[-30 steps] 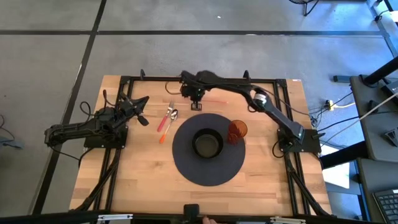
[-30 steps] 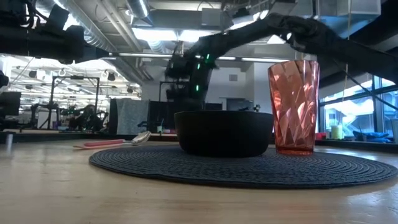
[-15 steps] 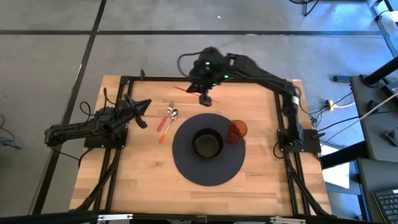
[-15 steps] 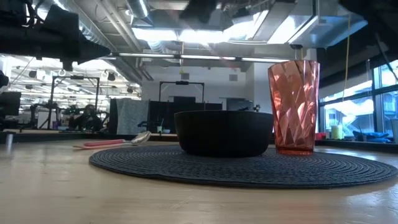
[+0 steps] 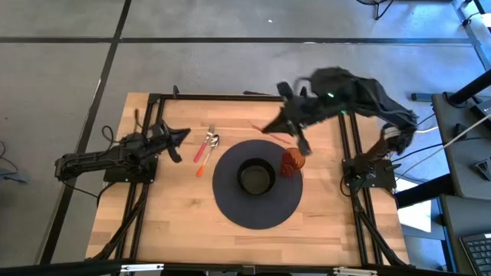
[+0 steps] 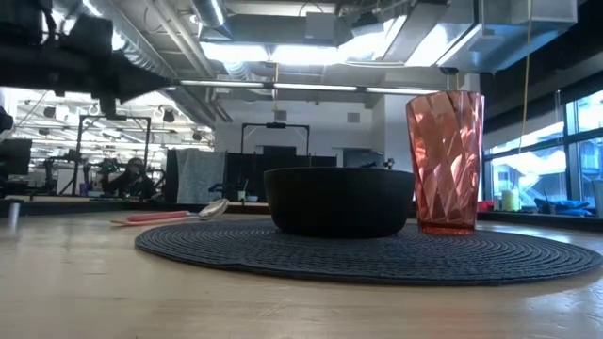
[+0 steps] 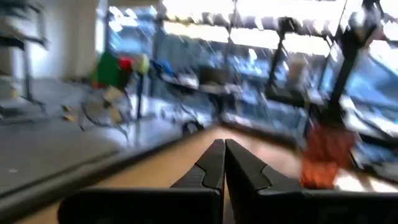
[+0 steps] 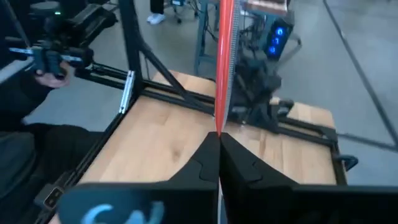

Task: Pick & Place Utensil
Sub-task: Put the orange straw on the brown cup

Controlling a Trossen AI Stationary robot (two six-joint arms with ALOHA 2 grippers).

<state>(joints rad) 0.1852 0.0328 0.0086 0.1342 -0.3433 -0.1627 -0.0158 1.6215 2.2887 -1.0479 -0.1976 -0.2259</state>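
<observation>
Right arm raised and folded over the table's right rear; right gripper (image 8: 218,146) fingers pressed together. Left arm low at the left edge, left gripper (image 7: 224,163) closed, pointing inward.

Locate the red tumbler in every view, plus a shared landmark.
High: red tumbler on the round mat's right edge, right of the black bowl.
Low: right of centre, beside the bowl.
Left wrist: blurred orange shape, right side.
Right wrist: not in it.
Landmark: the bowl.

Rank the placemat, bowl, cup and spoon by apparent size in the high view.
1. Round dark placemat
2. Black bowl
3. Orange cup and spoon: the cup looks wider, the spoon longer and thinner, so unranked.
</observation>
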